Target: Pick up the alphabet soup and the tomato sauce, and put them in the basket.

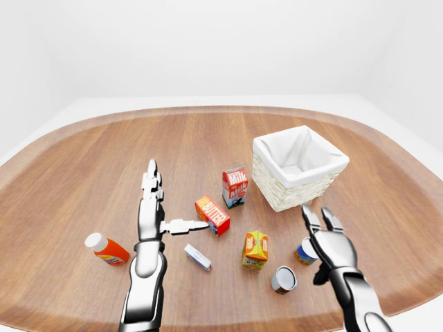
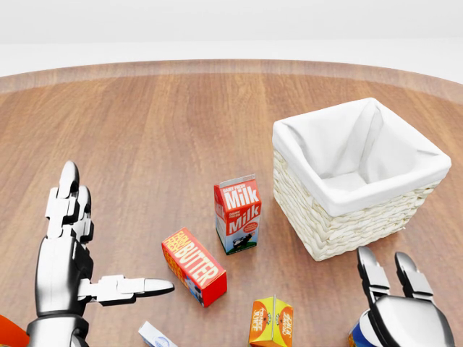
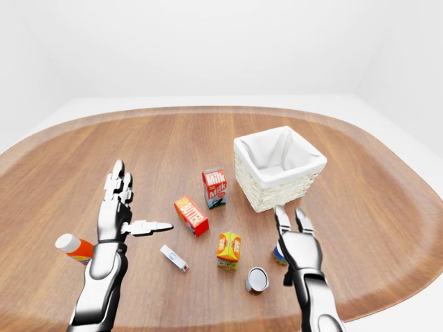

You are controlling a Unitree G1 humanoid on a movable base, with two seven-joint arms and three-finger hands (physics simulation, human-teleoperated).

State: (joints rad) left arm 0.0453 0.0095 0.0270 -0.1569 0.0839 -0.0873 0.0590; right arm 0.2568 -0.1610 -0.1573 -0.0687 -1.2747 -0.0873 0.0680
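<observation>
Two open hands over a wooden table (image 1: 83,159) scattered with groceries

The white-lined wicker basket (image 1: 299,167) stands upper right in the left-eye view, nothing in it. The left hand (image 1: 149,211) is spread flat with thumb pointing at the butter box (image 1: 212,215); it holds nothing. The right hand (image 1: 331,243) hovers with fingers extended just beside an upright blue-and-orange can (image 1: 304,252), not gripping it. Left of the basket stands the milk carton (image 1: 234,187). Lower are an orange juice carton (image 1: 255,250), a ketchup bottle (image 1: 106,250), a silver-ended can on its side (image 1: 283,279) and a small white box (image 1: 197,257); which can is soup or sauce I cannot tell
</observation>
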